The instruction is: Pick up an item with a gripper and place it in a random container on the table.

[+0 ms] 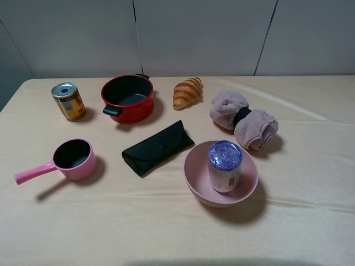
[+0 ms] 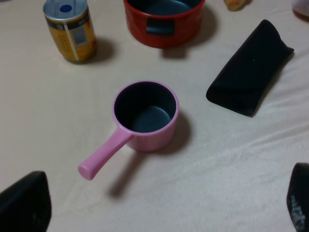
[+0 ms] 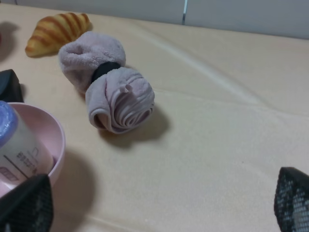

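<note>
Fingers [image 2: 24, 200] of left gripper [image 2: 159, 205] spread wide, empty, above saucepan [image 2: 145, 116]. Right gripper [image 3: 159, 205] likewise spread, near towel [image 3: 108, 87]. Cylinder [image 1: 224, 166] stands upright in bowl [image 1: 194, 166].

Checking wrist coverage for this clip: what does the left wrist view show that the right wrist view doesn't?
Left wrist only: the pink saucepan, gold-labelled can and red pot. Right wrist only: the rolled towel and the white cylinder standing in the pink bowl. Shared: the croissant, the black case, the beige tablecloth, and spread fingertips.
</note>
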`<move>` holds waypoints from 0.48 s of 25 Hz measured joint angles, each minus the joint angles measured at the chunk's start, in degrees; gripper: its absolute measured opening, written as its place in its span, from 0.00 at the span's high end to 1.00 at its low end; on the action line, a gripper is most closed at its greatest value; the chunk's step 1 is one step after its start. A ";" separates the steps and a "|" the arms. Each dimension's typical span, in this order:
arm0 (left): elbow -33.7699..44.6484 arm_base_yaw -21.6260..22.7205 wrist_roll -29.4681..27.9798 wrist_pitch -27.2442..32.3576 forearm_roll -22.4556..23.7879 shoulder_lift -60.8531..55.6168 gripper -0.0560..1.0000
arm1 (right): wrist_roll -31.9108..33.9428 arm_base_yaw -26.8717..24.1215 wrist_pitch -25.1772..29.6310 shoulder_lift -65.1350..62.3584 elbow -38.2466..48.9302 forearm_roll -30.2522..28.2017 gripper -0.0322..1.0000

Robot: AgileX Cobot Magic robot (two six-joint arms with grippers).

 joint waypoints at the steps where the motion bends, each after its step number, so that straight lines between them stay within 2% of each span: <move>1: 0.00 0.29 0.66 0.13 -0.29 0.00 0.01 | 0.00 0.00 0.00 0.00 0.00 0.00 0.30; 12: 0.00 1.10 2.90 0.81 -0.78 0.00 0.01 | 0.00 0.00 0.00 0.00 0.00 0.01 0.30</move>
